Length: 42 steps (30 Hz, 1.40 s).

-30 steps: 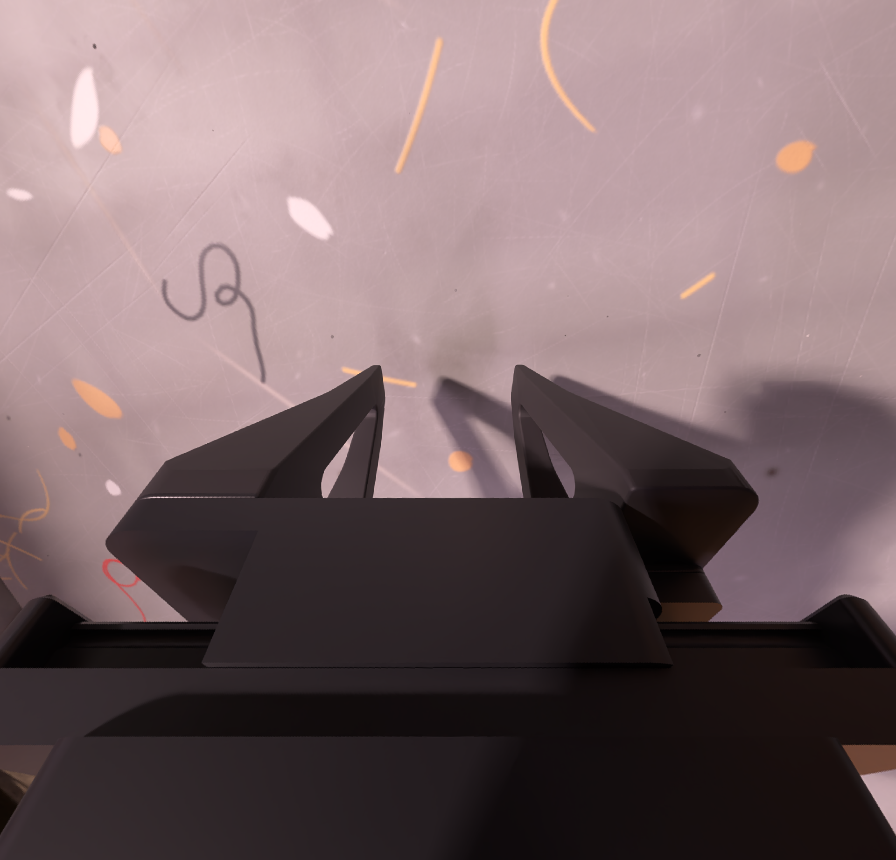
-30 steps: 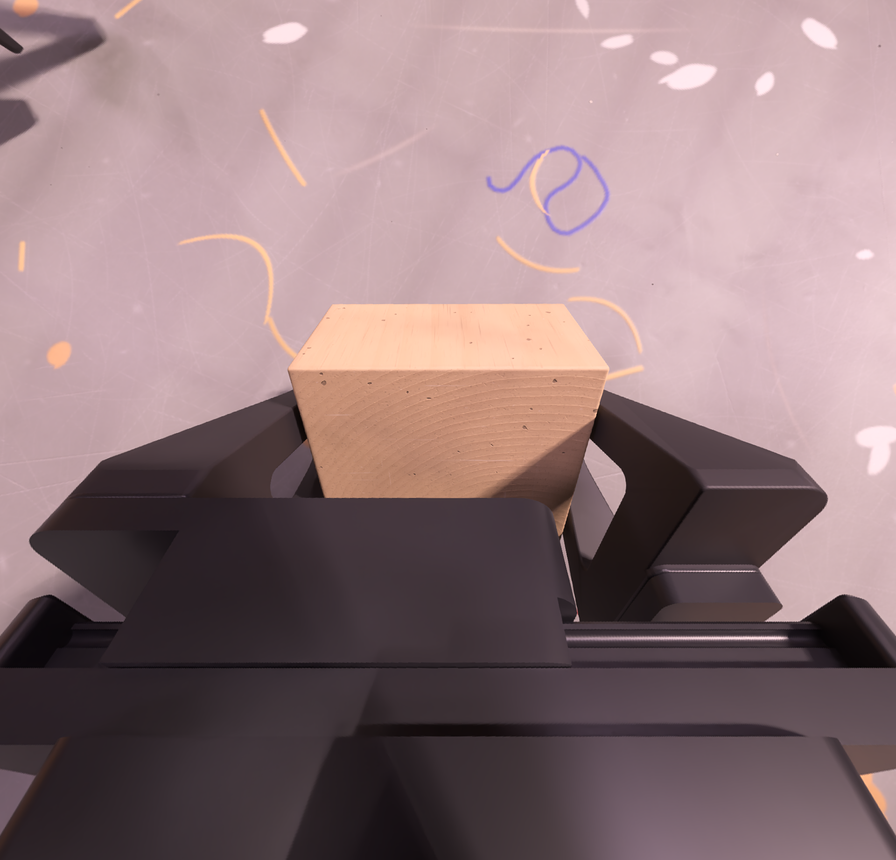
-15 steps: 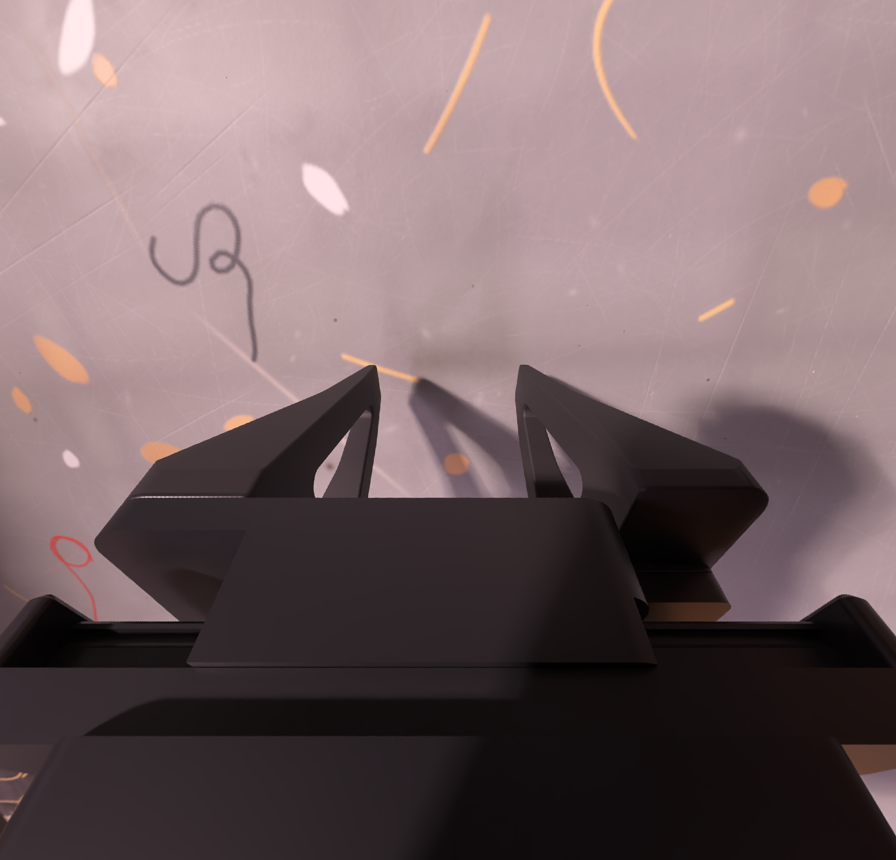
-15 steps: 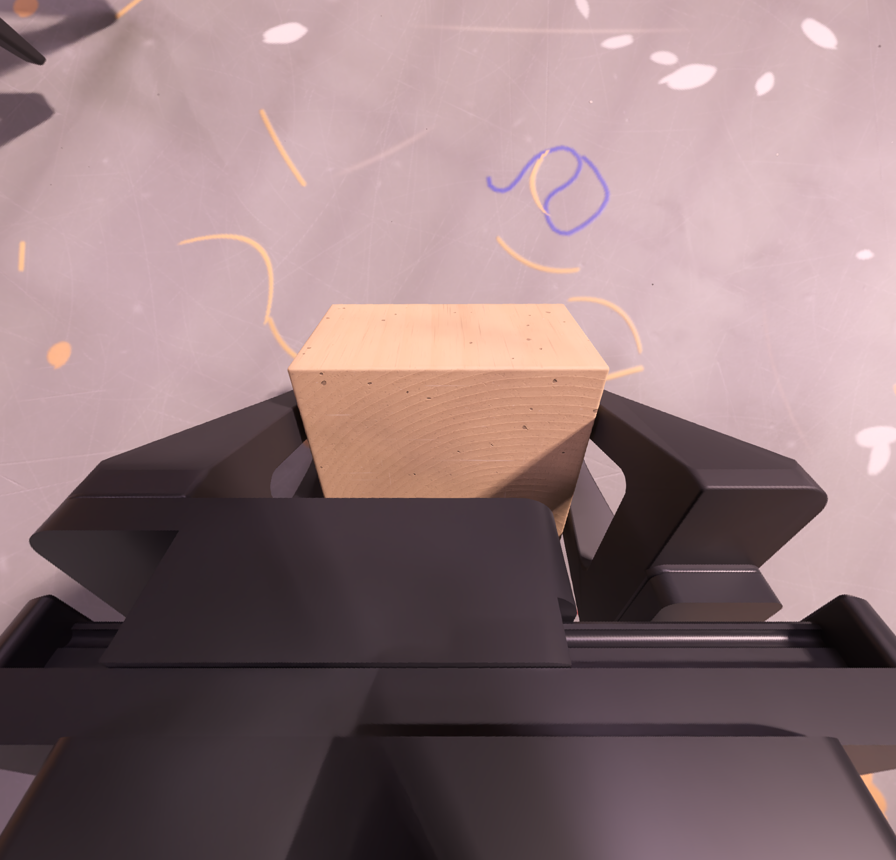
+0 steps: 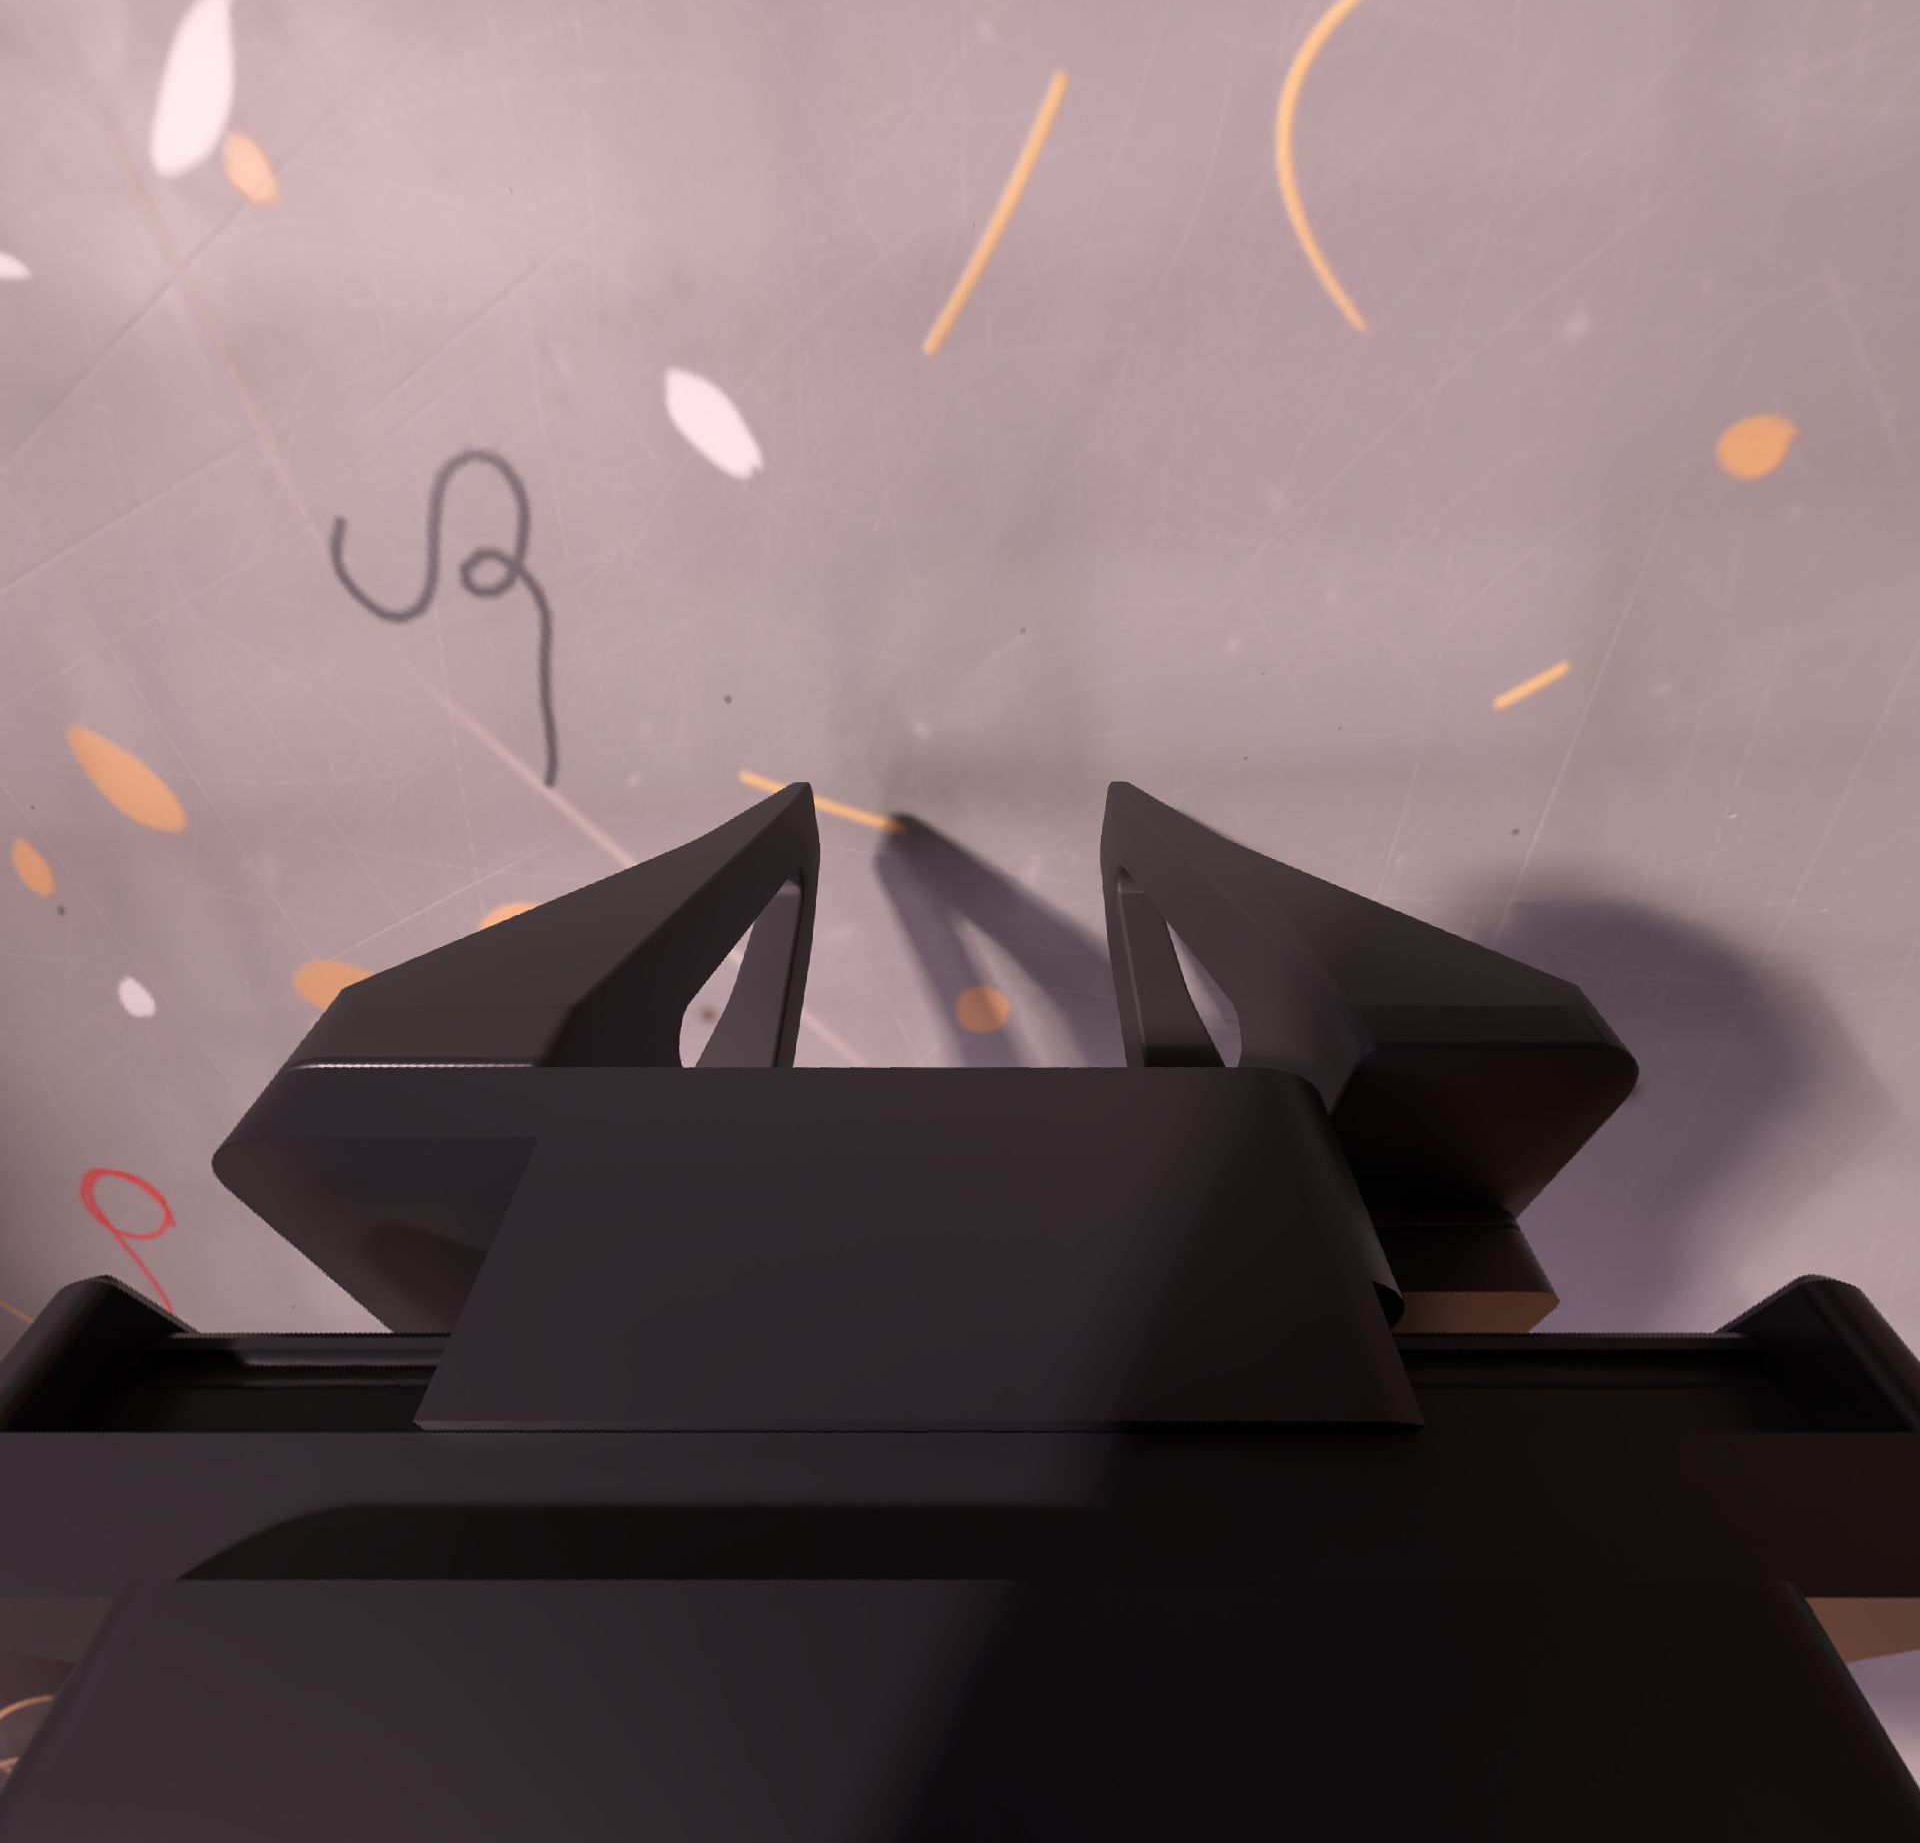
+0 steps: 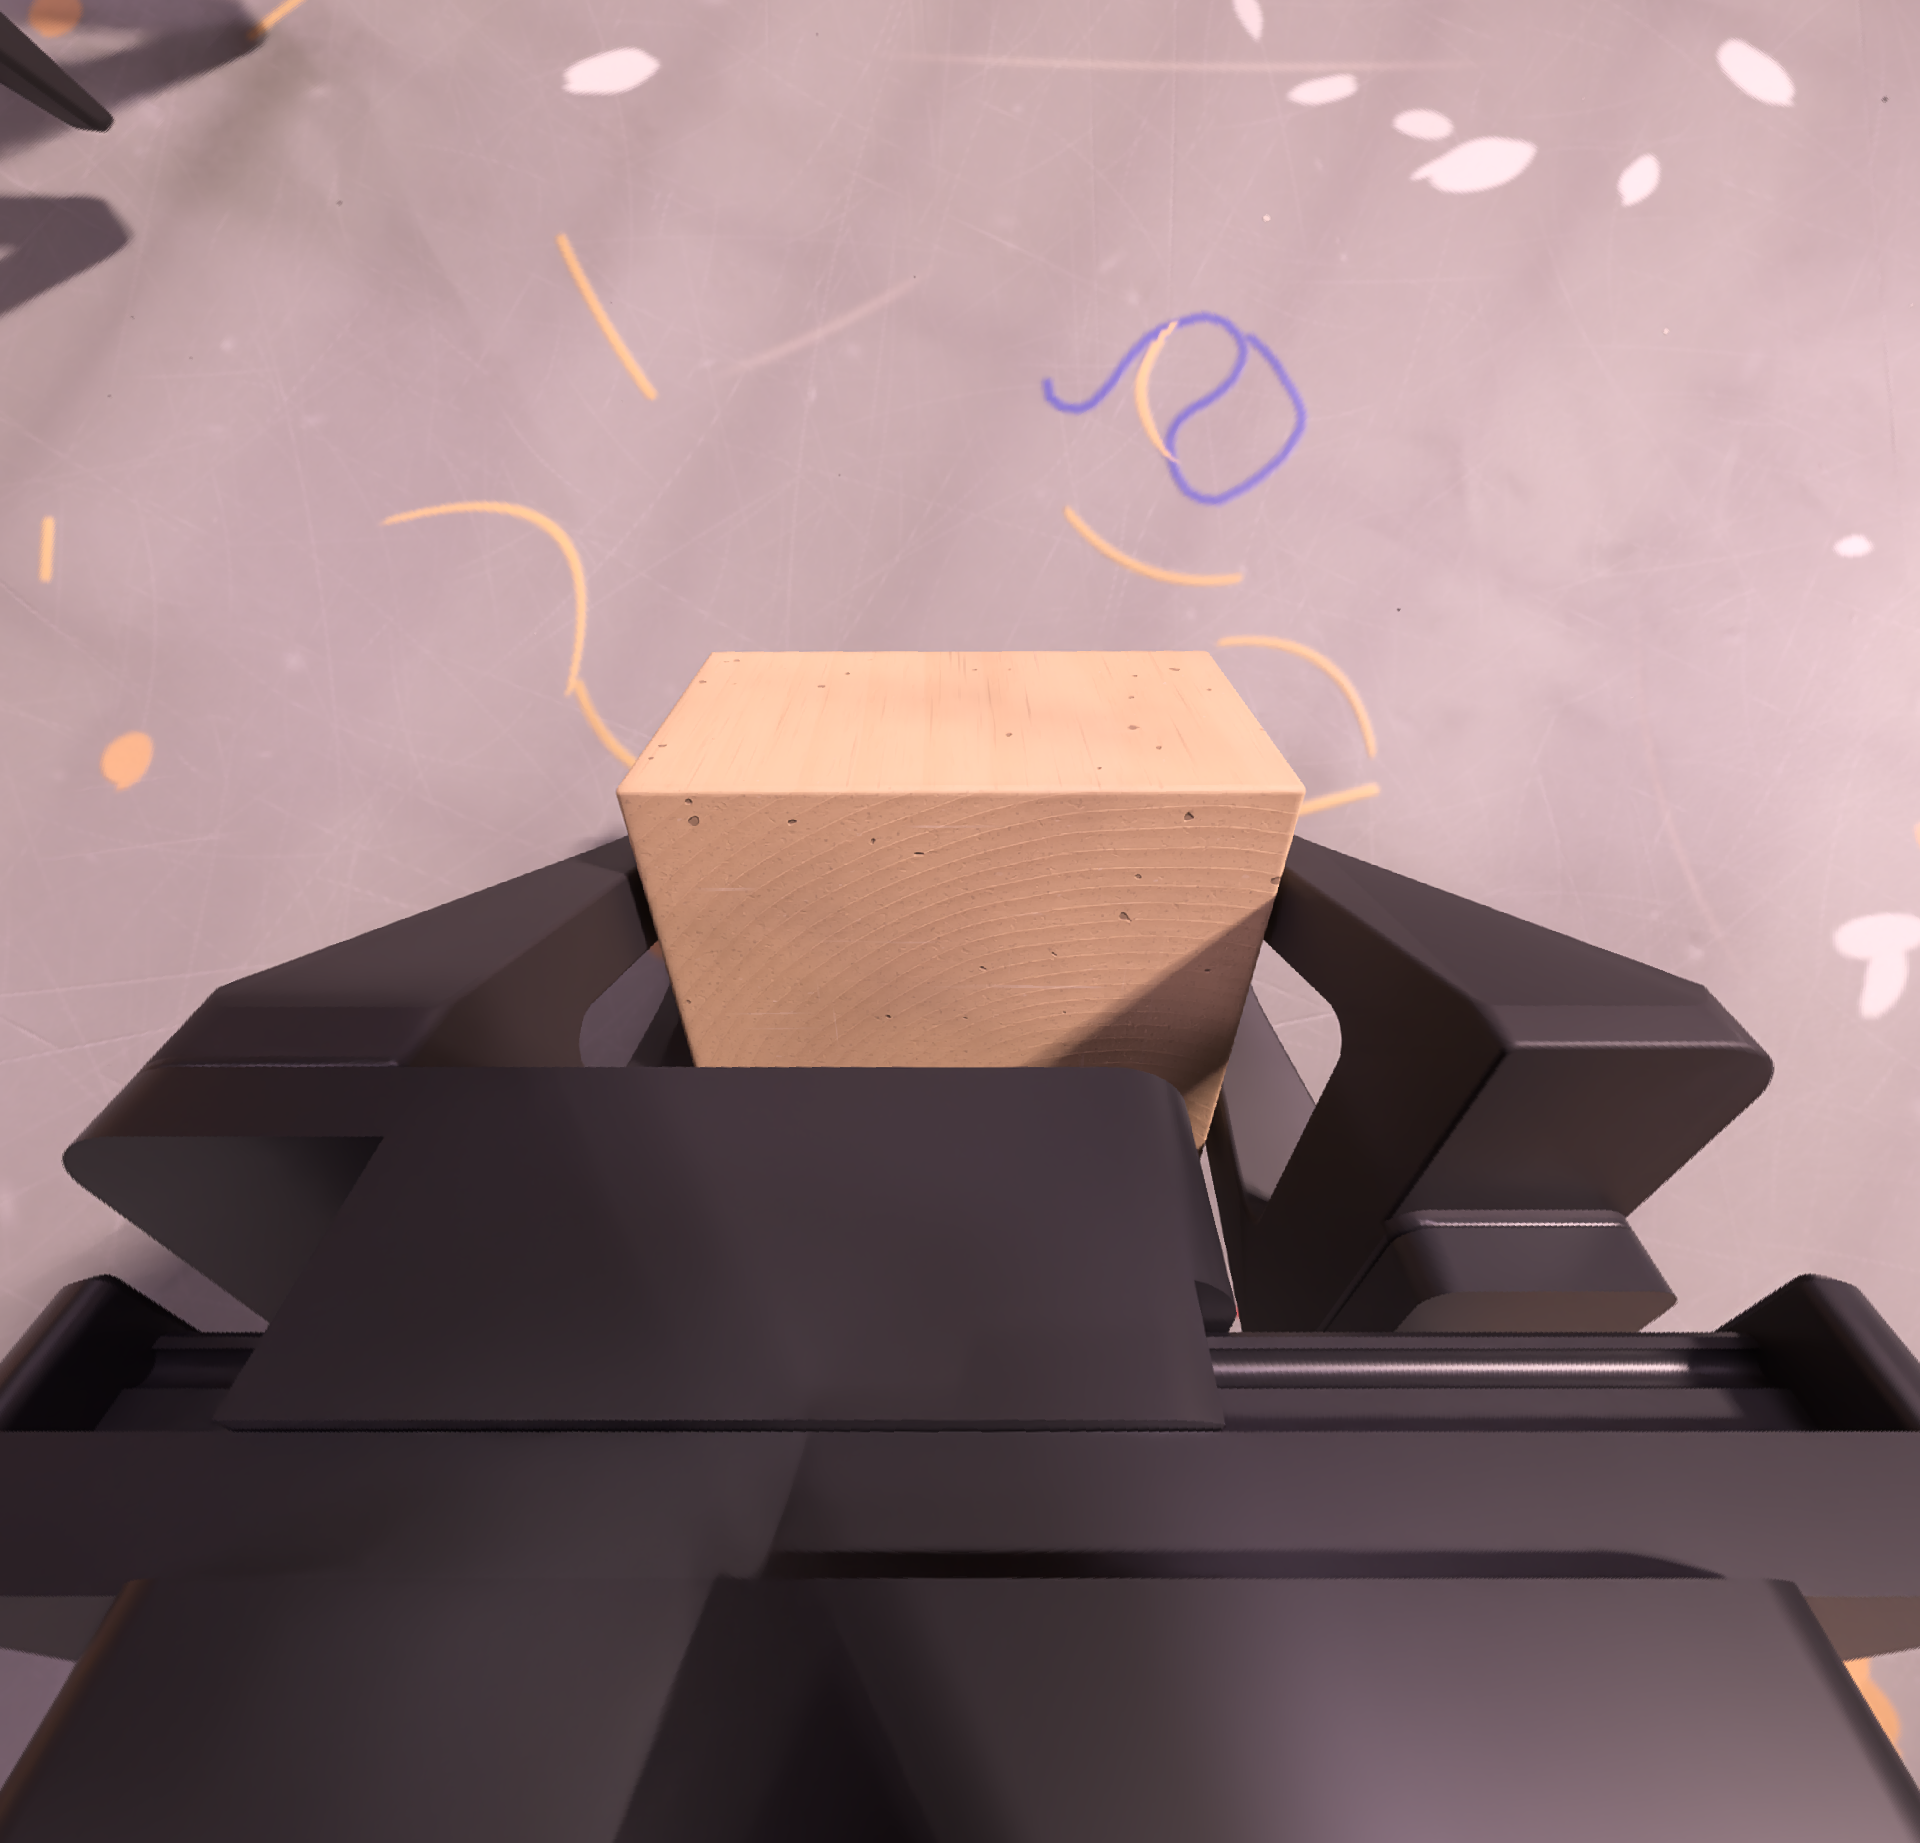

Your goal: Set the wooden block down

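A pale wooden block sits between the two black fingers of my right gripper, which is shut on it. Its top and near faces show. Its underside is hidden, so I cannot tell whether it touches the grey table. My left gripper is open and empty, low over the table, its shadow close under the fingertips. One finger of the left gripper also shows in the right wrist view, at the far top left, well away from the block.
The table is grey and scratched, with flat orange streaks, white flecks, a blue scribble, a black scribble and a red scribble. Nothing else stands on it in either view.
The left gripper has shifted slightly over the table, still open. Its finger has come a little further into the top left of the right wrist view. The right gripper and block have not moved.
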Motion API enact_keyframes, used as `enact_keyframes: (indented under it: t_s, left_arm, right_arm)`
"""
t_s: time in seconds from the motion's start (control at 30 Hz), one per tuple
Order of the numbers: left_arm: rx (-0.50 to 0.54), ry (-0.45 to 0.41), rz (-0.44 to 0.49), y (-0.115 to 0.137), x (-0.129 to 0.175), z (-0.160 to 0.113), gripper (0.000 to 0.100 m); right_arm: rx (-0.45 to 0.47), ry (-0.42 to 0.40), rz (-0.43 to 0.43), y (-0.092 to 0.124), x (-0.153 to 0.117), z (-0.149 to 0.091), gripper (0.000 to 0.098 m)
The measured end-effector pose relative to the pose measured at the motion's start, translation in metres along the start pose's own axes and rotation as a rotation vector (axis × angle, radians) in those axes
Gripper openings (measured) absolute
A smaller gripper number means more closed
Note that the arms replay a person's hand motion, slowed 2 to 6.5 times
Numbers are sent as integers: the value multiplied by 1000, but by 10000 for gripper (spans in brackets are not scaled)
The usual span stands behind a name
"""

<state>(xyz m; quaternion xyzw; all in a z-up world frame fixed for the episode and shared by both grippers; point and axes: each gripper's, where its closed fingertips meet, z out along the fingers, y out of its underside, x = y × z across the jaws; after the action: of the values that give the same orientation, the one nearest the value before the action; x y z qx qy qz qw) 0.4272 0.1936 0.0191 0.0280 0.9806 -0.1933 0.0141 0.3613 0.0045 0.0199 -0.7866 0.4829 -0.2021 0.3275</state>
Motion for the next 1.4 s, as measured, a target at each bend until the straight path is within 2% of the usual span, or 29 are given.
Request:
enact_keyframes:
  t_s: [0.13,0.27,0.53,0.73,1.0,1.27,1.4]
  left_arm:
    - [38,19,-15,-7,6,-5,422]
    - [28,33,-23,-6,10,-7,382]
    - [7,-30,-29,-3,5,-9,370]
    - [56,-2,-39,-12,8,-8,297]
    - [46,36,-51,-9,7,1,195]
    - [20,20,-38,-4,5,6,94]
    - [7,5,3,-3,5,6,43]
  right_arm:
    - [0,0,0,0,0,0,647]
    - [0,0,0,0,0,0,647]
    - [0,0,0,0,0,0,647]
    - [0,0,0,0,0,0,647]
    - [0,0,0,0,0,0,647]
    - [0,0,0,0,0,0,647]
    - [0,0,0,0,0,0,647]
